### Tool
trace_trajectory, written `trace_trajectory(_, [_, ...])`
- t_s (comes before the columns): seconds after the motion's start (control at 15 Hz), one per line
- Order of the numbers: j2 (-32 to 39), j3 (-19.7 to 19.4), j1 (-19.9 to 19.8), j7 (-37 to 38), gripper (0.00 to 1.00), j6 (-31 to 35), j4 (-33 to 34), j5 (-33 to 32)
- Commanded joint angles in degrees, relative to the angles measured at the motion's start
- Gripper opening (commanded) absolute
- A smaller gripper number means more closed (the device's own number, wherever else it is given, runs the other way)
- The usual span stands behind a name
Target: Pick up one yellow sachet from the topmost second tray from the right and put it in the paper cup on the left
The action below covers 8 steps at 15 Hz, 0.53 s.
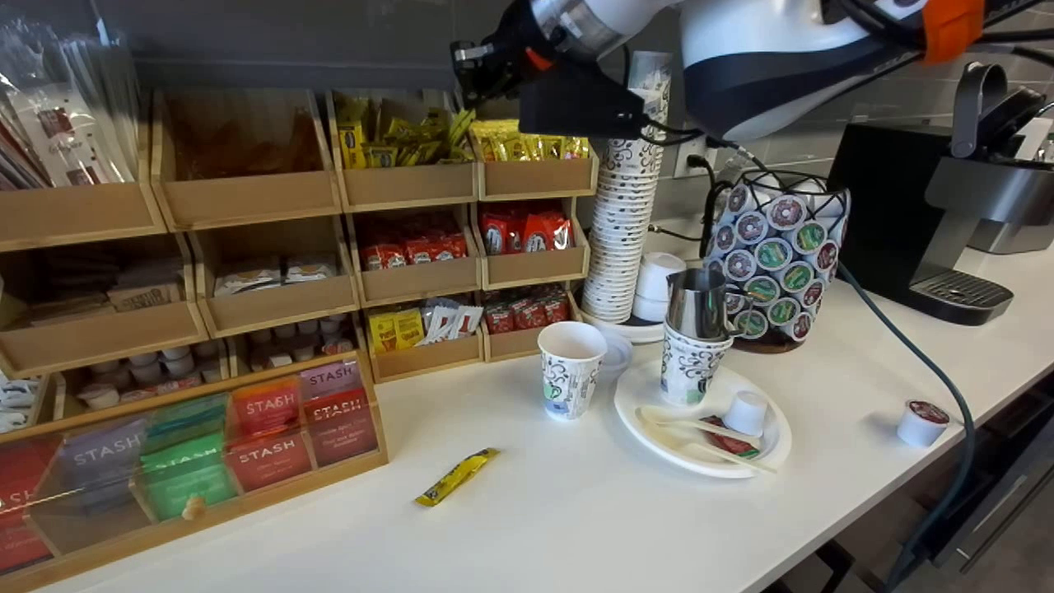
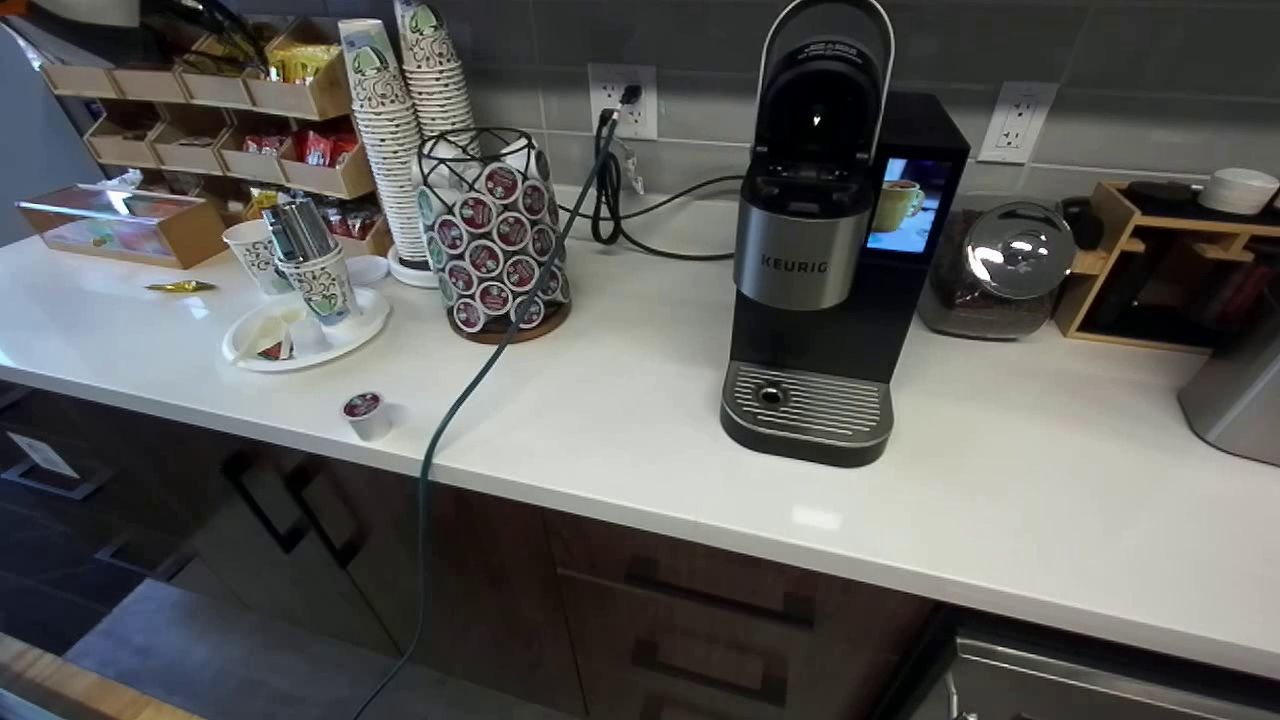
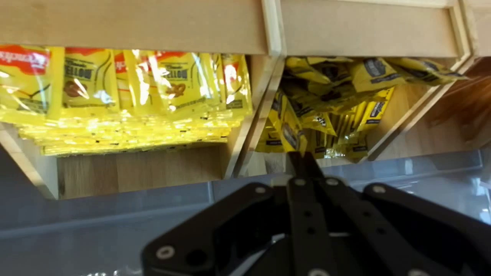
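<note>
Gripper [image 3: 302,157] is over the top row, jaws pressed nearly together; we read them as pinching one end of a slim yellow sachet [image 3: 290,128], since in the wrist view that end runs right up to the tips, contact itself partly hidden. So our sachet is in the grip, body among the others in the second tray [image 1: 409,188] from the right, near its right wall. Stock there is jumbled, so an end sticking up is likely the easy grab. End-pinch leaves the length free, which should suit a drop into a cup mouth.

Right-hand tray [image 1: 539,179] has French's packets [image 3: 172,76], neatly packed; not ours. Target paper cup [image 1: 568,385] stands upright, mouth up, on the counter [image 1: 527,535], nearer than the trays and left of the white plate [image 1: 632,391]. The speckled cup [image 1: 690,371] on that plate has a metal pitcher [image 1: 696,305] plugging its mouth, so we rule it out. Stray stick packet [image 1: 458,477] lies left and near of the target; ignore. Next, we'd want a slow upward lift, as neighbours might snag, then across near and right.
</note>
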Motion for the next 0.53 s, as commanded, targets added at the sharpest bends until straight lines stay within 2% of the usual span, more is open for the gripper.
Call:
trace_trajectory(0.0, [-7.7, 0.4, -6.2, 1.5, 0.0, 9.7, -11.0, 2.3])
trace_trajectory(0.27, [-12.4, 0.5, -12.0, 2.9, 0.0, 26.6, -18.4, 1.9])
trace_trajectory(0.47, [-15.6, -0.6, -15.3, 5.3, 0.0, 36.7, -22.4, 0.7])
